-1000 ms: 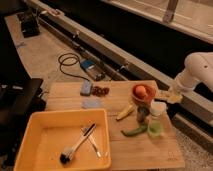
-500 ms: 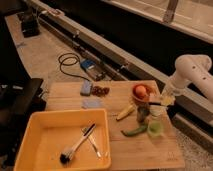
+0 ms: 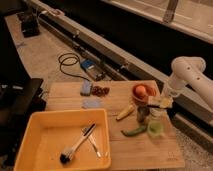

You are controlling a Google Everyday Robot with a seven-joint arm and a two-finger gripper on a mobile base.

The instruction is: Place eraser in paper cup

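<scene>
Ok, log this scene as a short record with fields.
surface: wooden table
hand: at the table's right edge, beside the orange bowl, above the pale green cup
eraser: cannot be picked out
paper cup: cannot be picked out
yellow tub: front left, holds a brush
other items: blue-grey pad, green pepper, dark grey cylinder

The hand (image 3: 159,103) hangs beside the orange bowl (image 3: 142,93).

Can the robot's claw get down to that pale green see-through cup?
Probably yes. The claw hangs right above the pale green see-through cup, though a white cup shows between them.
</scene>
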